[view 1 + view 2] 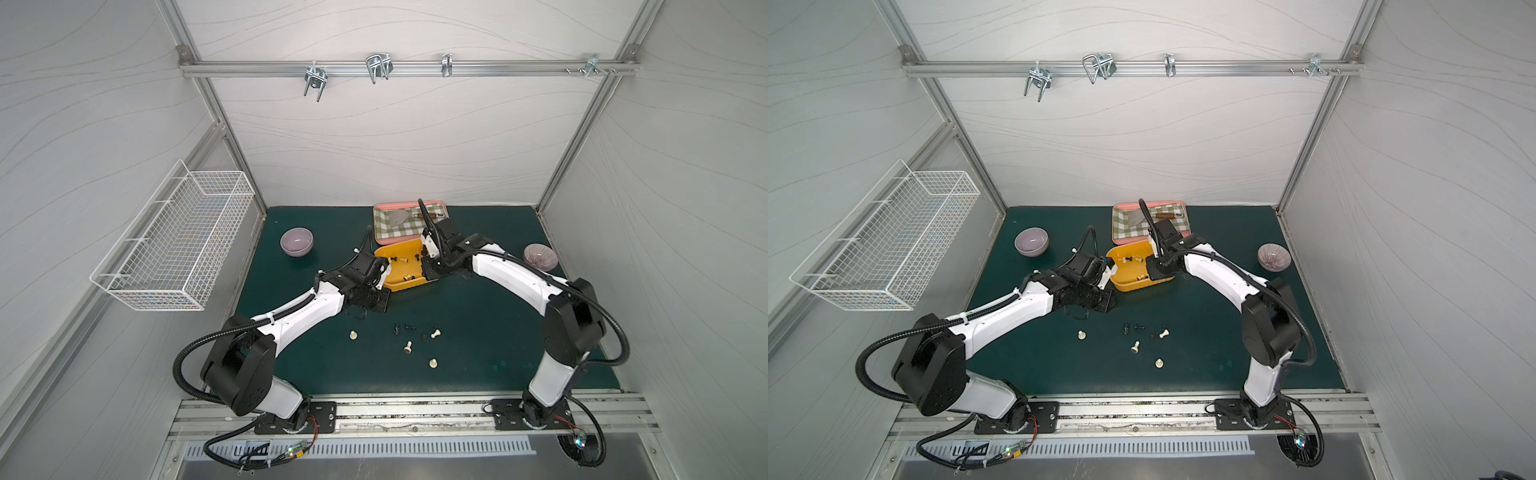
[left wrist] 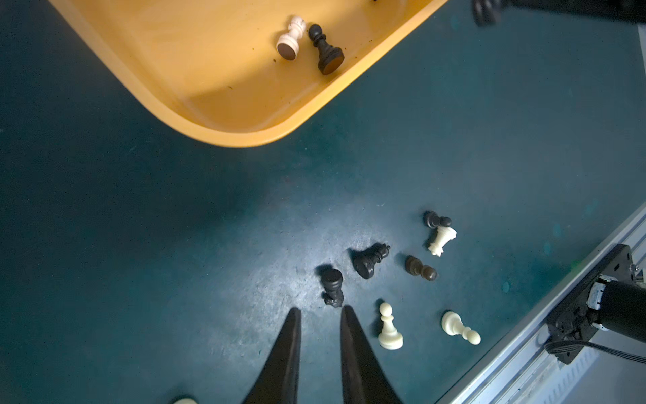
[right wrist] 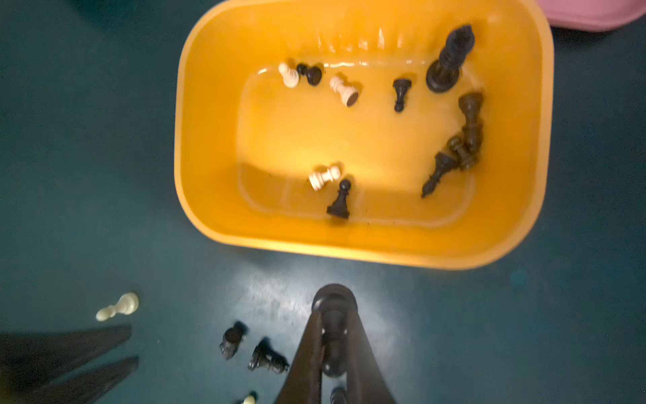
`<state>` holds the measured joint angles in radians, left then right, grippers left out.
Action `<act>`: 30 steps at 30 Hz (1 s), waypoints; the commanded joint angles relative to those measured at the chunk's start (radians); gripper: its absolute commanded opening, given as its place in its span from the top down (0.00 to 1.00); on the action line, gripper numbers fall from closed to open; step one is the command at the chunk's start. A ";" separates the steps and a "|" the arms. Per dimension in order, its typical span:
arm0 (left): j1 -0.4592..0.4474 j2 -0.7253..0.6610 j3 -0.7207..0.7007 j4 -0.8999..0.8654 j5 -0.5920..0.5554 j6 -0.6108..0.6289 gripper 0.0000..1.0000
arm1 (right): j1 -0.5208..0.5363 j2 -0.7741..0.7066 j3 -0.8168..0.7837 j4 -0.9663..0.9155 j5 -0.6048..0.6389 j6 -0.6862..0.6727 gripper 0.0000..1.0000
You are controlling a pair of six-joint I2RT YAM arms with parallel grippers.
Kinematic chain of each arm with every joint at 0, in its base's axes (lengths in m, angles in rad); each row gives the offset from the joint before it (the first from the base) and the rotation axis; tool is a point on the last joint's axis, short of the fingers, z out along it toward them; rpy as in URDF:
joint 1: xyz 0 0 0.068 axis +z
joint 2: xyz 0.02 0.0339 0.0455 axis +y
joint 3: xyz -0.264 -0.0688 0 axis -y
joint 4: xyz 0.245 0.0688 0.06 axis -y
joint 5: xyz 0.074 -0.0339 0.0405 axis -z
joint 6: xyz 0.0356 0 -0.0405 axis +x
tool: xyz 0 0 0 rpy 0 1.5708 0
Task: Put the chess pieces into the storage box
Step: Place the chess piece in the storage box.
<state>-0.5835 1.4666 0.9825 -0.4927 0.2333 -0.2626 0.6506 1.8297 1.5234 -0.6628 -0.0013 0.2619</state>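
While storage box (image 3: 349, 250) holds pieces (image 3: 344, 91), right hand (image 3: 334, 316) pinches dark piece (image 3: 334, 297), left hand (image 2: 320, 310) ajar.

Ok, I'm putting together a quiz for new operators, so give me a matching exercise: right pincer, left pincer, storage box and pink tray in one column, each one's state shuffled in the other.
Things:
1. right pincer
2. left pincer
3. storage box
4. pink tray

States:
A. holds a green checked cloth
B. open and empty, above the table
C. shut on a dark chess piece
D. holds black and white chess pieces

Pairs: 1-C, 2-B, 3-D, 4-A
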 commanded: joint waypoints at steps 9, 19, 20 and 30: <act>0.003 -0.067 -0.020 -0.037 0.020 0.039 0.78 | -0.020 0.333 0.369 -0.032 0.041 -0.074 0.88; 0.008 -0.072 -0.022 -0.044 0.037 0.047 0.78 | -0.036 0.477 0.514 -0.029 0.093 -0.030 0.88; 0.007 -0.072 -0.021 -0.045 0.038 0.049 0.78 | -0.038 0.486 0.524 -0.034 0.102 -0.030 0.88; 0.008 -0.078 -0.031 -0.043 0.044 0.046 0.78 | -0.062 0.518 0.552 -0.048 0.098 -0.030 0.88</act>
<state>-0.5804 1.4139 0.9581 -0.5331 0.2630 -0.2344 0.5949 2.3264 2.0579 -0.6823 0.0944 0.2207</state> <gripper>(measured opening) 0.223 0.128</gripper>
